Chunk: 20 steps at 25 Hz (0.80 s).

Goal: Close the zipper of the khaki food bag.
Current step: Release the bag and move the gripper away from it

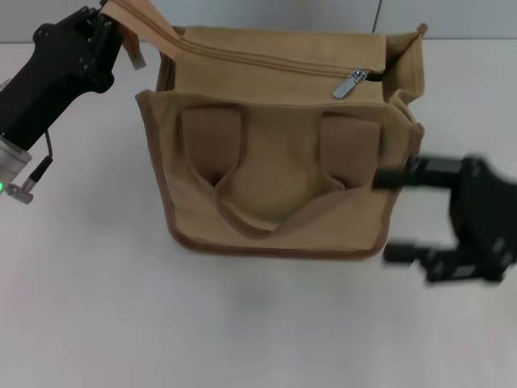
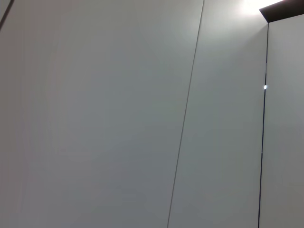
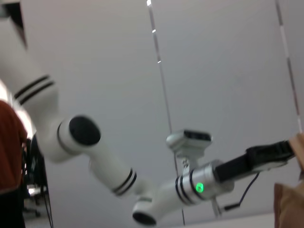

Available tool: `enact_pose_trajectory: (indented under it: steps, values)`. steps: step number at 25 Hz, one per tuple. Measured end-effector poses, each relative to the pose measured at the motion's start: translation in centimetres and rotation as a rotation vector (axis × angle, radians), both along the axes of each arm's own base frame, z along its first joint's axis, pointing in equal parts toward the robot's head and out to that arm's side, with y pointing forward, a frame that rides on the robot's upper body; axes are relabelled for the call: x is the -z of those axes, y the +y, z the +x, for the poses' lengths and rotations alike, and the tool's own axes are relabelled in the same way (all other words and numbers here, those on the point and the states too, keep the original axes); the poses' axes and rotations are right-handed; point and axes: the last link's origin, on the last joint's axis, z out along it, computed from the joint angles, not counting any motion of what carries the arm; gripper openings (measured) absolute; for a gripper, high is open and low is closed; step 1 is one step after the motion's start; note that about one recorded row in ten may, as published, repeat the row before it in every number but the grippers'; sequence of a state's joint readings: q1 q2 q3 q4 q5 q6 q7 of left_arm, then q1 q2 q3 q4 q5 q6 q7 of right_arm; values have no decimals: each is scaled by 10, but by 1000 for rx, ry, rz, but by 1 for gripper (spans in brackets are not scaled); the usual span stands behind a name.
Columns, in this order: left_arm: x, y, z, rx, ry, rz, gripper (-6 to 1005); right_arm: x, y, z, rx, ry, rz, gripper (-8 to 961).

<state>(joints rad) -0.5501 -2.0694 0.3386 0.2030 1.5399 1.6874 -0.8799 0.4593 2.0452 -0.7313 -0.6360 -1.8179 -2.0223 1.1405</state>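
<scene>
On bag (image 1: 279, 174) top, zipper (image 1: 266, 63) runs left-right; left gripper (image 1: 121, 28) pinches zipper tape end, right gripper (image 1: 396, 214) wide.

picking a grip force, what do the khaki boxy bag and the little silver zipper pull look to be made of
The khaki boxy bag looks like matte woven canvas: soft folds, no shine, darker brown piping at the edges. The small silver zipper pull looks like polished metal, since it glints brightly, though plated plastic can't be ruled out.

Your head camera looks down close on the khaki food bag (image 1: 275, 162); the left wrist faces blank wall; the right wrist looks past the bag's corner at the left arm (image 3: 142, 190).
</scene>
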Motion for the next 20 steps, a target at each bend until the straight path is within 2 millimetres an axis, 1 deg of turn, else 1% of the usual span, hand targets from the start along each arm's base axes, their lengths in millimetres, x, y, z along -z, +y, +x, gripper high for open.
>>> enact_pose_trajectory:
  steps: [1,2,3,7,8,14,20]
  values:
    - [0,0,0,-1,0,0,20,7,-4,4,-16,-18,18,620]
    - [0,-1,-2,-5,1,1,20,23,-11,14,-27,-67,51,638]
    - [-1,-2,-3,-9,2,1,20,23,-11,14,-27,-67,51,656]
    - [-1,-6,-8,-23,3,2,20,53,-23,31,-37,-135,58,732]
    - [-1,-7,-9,-25,2,2,20,54,-24,32,-36,-139,60,751]
    - [0,-10,-12,-35,-4,-2,20,55,-24,32,-36,-142,62,752]
    - [0,-16,-18,-62,-30,-26,20,56,-25,32,-28,-129,66,751]
